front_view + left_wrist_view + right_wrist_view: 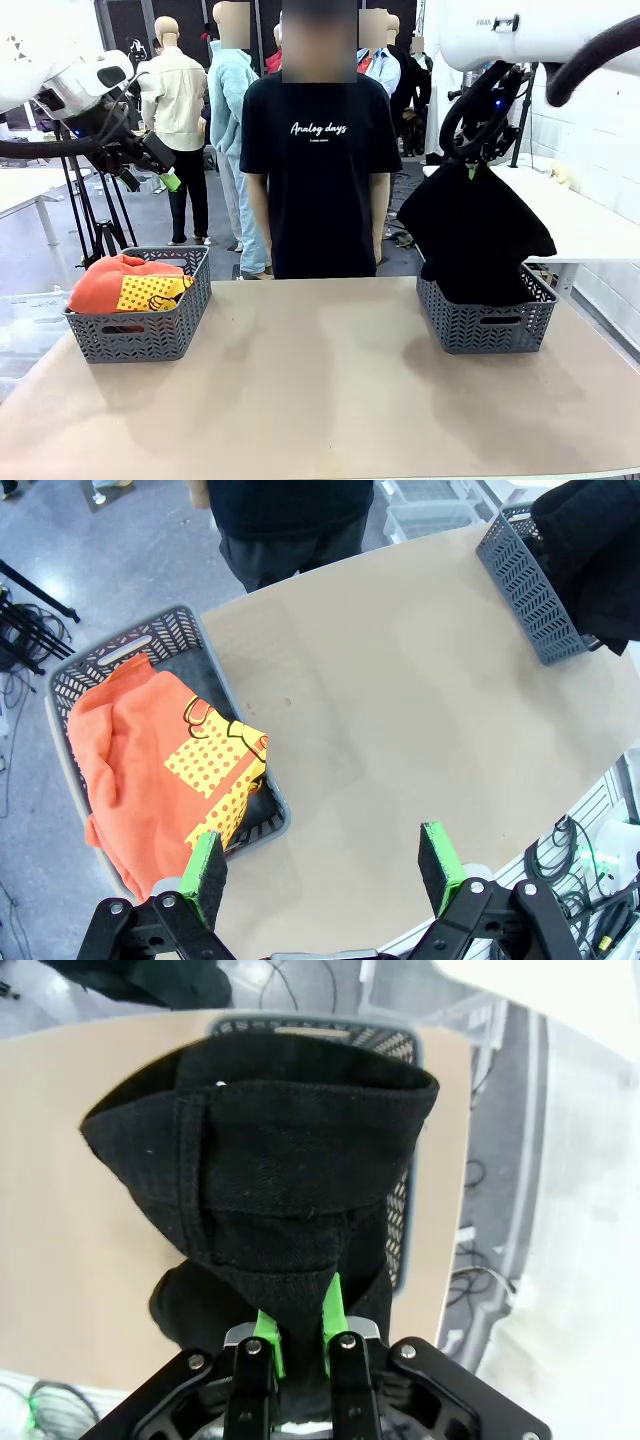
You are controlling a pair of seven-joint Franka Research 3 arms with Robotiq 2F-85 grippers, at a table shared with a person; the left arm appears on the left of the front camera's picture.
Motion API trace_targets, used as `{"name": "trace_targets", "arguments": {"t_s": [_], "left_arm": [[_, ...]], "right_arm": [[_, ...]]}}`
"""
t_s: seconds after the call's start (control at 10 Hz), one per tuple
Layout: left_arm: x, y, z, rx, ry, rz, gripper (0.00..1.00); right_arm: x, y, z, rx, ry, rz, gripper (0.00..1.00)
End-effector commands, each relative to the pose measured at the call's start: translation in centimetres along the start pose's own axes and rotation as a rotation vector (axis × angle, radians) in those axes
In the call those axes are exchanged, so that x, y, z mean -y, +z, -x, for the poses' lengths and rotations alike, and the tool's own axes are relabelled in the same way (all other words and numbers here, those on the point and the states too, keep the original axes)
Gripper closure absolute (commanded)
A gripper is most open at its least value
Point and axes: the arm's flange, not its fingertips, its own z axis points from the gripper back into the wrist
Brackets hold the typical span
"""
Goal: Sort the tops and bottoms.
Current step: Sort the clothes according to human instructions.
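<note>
Overhead, the right gripper [471, 170] hangs above the right basket [487, 322], its fingers [334, 1312] pinched tight on a fold of the black bottoms [472, 235]; the cloth hangs straight down from the grip, long axis roughly vertical, its lower end already inside the basket's rim while the upper bulk spreads wider than the basket; in the right wrist view the garment drapes directly below the fingers with the grey basket beneath it, so the thing lies plumb under the grip, and I judge a descent and release is what the coming move turns on. On the left side of the counter [320, 390] the left basket [140, 335] holds the orange top [110, 283] with its yellow dotted patch, and something dark lies under it; the left gripper [325, 865] hovers high over that basket's near edge, fingers spread wide and empty. A person stands at the far side; the right arm is plainly the nearer one to the bottoms.
</note>
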Motion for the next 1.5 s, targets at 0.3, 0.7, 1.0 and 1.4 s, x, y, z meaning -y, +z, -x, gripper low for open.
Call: {"name": "trace_targets", "arguments": {"t_s": [0.3, 0.7, 1.0, 1.4], "left_arm": [[0.0, 0.1, 0.1, 0.003, 0.002, -0.001, 0.0], [0.0, 0.1, 0.1, 0.003, 0.002, -0.001, 0.0], [0.0, 0.1, 0.1, 0.003, 0.002, -0.001, 0.0], [0.0, 0.1, 0.1, 0.003, 0.002, -0.001, 0.0]], "right_arm": [[3.1, -0.9, -9.0, -0.105, -0.052, -0.025, 1.0], [7.5, -8.0, -8.6, -0.278, -0.09, -0.089, 1.0], [10.1, -12.8, -7.3, -0.356, -0.136, -0.15, 1.0], [9.4, -12.7, -5.6, -0.31, -0.128, -0.068, 1.0]]}}
